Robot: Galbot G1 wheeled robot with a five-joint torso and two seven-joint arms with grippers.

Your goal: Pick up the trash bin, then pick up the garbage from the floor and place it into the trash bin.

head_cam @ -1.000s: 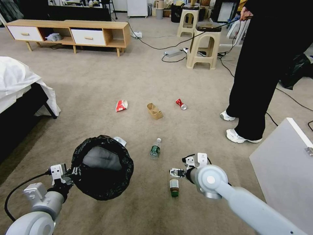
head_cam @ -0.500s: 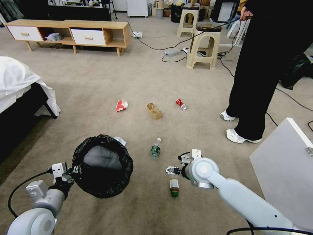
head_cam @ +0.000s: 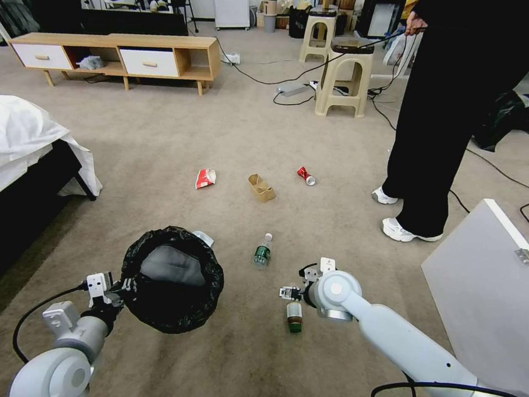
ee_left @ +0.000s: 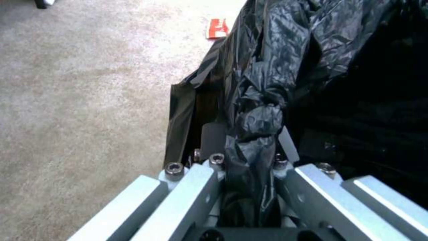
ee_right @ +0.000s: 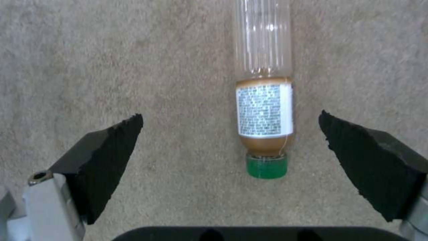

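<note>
The left arm reaches forward low on the robot's left side. Its left gripper (head_cam: 118, 289) is squeezed tight on the crinkled black bag at the rim of the round grey trash bin (head_cam: 171, 278), holding it up off the floor. The right arm stretches forward and down on the right side, with its wrist bent toward the floor. The right gripper (ee_right: 229, 157) has its two black pads (ee_right: 105, 159) spread wide apart, one on each side of the small clear bottle with a green cap (ee_right: 264, 103), not touching it.
</note>
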